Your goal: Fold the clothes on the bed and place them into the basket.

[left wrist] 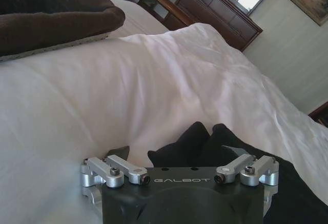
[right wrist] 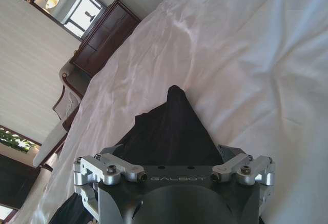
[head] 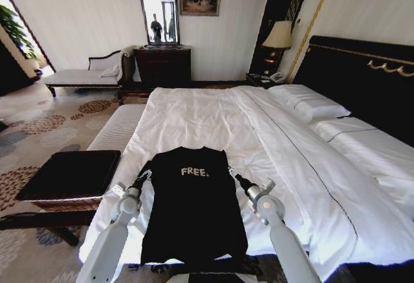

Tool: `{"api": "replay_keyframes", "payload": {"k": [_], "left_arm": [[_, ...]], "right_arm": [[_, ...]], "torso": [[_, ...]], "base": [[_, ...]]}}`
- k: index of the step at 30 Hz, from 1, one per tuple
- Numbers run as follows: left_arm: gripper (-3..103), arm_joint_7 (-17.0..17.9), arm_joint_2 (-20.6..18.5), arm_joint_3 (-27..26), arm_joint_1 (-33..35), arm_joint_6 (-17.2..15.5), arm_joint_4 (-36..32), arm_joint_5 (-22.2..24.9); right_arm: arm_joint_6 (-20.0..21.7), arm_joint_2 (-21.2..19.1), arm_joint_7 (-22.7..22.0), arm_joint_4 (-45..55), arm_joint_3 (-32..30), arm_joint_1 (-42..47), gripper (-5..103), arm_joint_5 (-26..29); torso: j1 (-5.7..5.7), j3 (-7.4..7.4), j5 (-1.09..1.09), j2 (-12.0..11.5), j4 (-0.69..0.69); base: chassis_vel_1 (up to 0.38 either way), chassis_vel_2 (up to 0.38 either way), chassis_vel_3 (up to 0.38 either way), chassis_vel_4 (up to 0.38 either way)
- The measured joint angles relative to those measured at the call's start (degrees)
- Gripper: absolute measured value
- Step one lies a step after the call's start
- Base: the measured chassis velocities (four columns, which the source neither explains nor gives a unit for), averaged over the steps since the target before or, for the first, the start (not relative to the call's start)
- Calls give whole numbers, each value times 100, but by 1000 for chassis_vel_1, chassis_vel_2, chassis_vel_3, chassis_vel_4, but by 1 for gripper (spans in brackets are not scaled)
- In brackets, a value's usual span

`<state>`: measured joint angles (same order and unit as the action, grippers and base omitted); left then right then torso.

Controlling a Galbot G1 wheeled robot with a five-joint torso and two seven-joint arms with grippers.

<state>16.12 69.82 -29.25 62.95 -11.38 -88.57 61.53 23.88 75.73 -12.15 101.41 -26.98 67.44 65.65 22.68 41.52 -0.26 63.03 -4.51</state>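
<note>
The black T-shirt [head: 194,212] with white "FREE." lettering lies flat and chest up on the white bed [head: 207,118], near its foot edge. My left gripper [head: 143,178] sits at the shirt's left sleeve and my right gripper [head: 235,177] at its right sleeve. In the left wrist view the left gripper [left wrist: 177,152] stands open, with bunched black shirt fabric [left wrist: 197,142] between its spread fingers. The right gripper [right wrist: 175,149] is likewise open, the sleeve [right wrist: 171,121] lying between its fingers. The basket [head: 68,173], with wicker sides and a flat black top, stands on a wooden bench left of the bed.
A pale striped bench [head: 116,131] runs along the bed's left side beyond the basket. Pillows [head: 310,105] and the black headboard [head: 362,76] are at the right. A dresser with a mirror [head: 162,66], a chaise [head: 81,76] and a lamp [head: 278,37] line the far wall.
</note>
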Motion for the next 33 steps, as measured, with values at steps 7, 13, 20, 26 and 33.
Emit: {"api": "replay_keyframes", "payload": {"k": [7, 13, 20, 26, 33], "left_arm": [[100, -10, 14, 50, -297, -9, 194, 217], [90, 30, 50, 167, -494, -36, 423, 178], [64, -57, 83, 247, -580, 29, 572, 103], [42, -59, 99, 280, -595, 59, 610, 36], [15, -9, 67, 286, -619, 146, 575, -18]], "right_arm": [[6, -1, -1, -74, 82, -105, 100, 3], [15, -26, -18, -68, 84, -127, 100, 6], [15, -42, -19, -112, 36, -87, 100, 13], [15, -10, -20, -117, 30, -77, 100, 2], [12, -8, -23, -147, 30, -128, 100, 2]], "torso": [[0, 0, 0, 0, 0], [0, 0, 1, 0, 0], [0, 0, 0, 0, 0], [0, 0, 0, 0, 0], [0, 0, 0, 0, 0]], "base": [[0, 0, 0, 0], [0, 0, 0, 0], [0, 0, 0, 0], [0, 0, 0, 0], [0, 0, 0, 0]]}}
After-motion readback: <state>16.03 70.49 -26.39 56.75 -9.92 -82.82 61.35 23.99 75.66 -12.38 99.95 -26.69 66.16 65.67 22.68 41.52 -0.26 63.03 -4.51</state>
